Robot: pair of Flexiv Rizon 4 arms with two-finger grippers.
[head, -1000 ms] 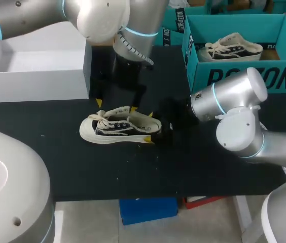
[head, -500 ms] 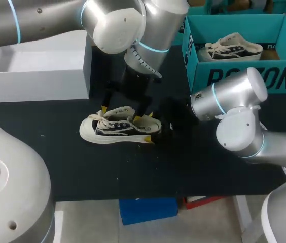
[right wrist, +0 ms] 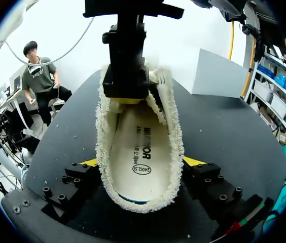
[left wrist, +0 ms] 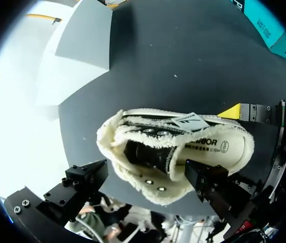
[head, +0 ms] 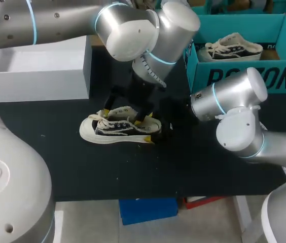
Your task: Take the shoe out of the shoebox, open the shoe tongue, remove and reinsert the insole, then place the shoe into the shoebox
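A cream sneaker (head: 113, 129) with a black side panel lies on the black table, toe to the left. My right gripper (head: 151, 127) is shut on its heel, a yellow tip against each side (right wrist: 140, 162). The printed insole (right wrist: 138, 152) lies flat inside the sneaker (right wrist: 133, 126). My left gripper (head: 121, 116) hangs open over the laces and tongue, its fingers (left wrist: 84, 185) spread wide. In the right wrist view one of those fingers (right wrist: 127, 61) stands at the mouth of the shoe by the tongue. The teal shoebox (head: 244, 76) sits at the back right.
A second cream sneaker (head: 231, 45) lies inside the teal shoebox. A white open box (head: 36, 76) stands at the back left, close behind the shoe. The table's front edge runs well below the shoe.
My left arm has come down, bringing its open gripper closer to the shoe's laces. The right gripper and the shoe have not moved.
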